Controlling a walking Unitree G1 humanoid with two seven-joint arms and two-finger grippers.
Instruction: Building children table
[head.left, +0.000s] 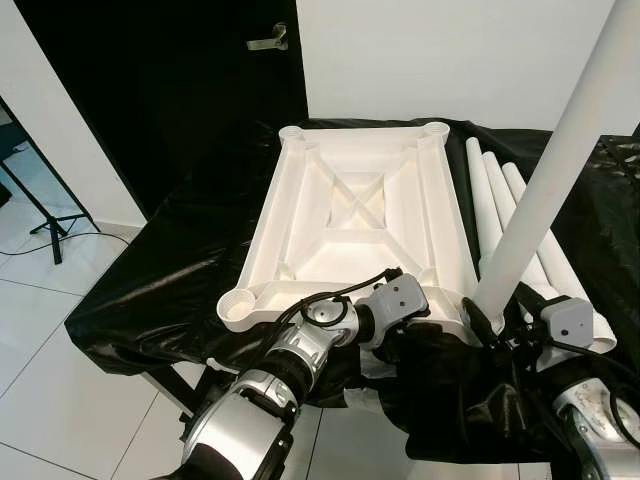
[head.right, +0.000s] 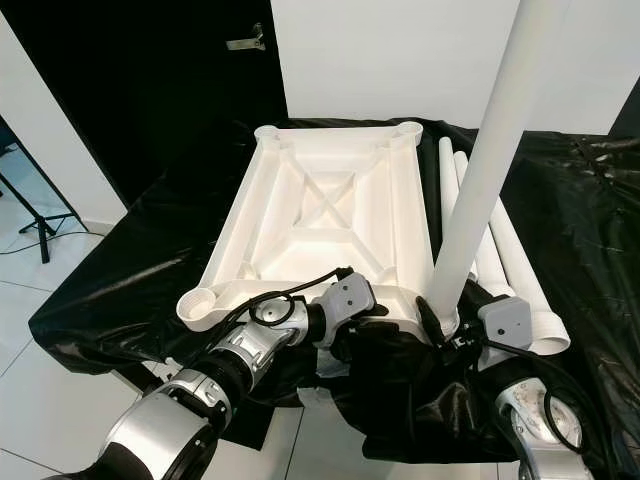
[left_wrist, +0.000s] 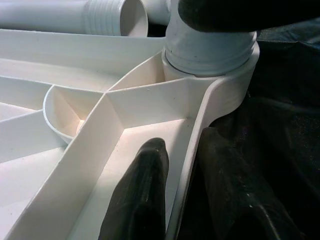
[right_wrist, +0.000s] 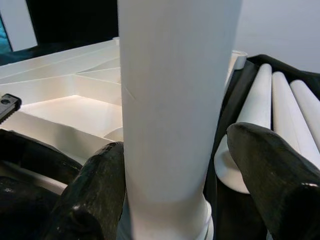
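Left wrist view shows the left gripper (left_wrist: 182, 195) pinching the thin rim of the table top (head.left: 350, 215), one smooth black finger (left_wrist: 140, 195) inside the rim, the other outside against the black sheet. No lettering or label can be read on any part. Just beyond the fingers, a white leg tube (left_wrist: 210, 50) sits in the round corner socket (left_wrist: 235, 85), its ribbed end showing above the socket's lip.

In the right wrist view the right gripper (right_wrist: 175, 190) stands open around that same leg (head.right: 490, 150), a black finger (right_wrist: 95, 195) on one side and the other set a little off the far side. The leg is a smooth, matt plastic cylinder standing slightly tilted at the near right corner of the table top.

The table top lies upside down, white moulded plastic with straight ribs, a crossed brace in the middle and a round socket at each corner. Three more white leg tubes (head.left: 500, 215) lie side by side along its right edge. Everything rests on a glossy, crinkled black sheet (head.left: 170, 270) draped over a low support. Around it are pale floor tiles (head.left: 40, 330), a white wall (head.left: 450, 50) and a dark door with a metal handle (head.left: 270, 40).
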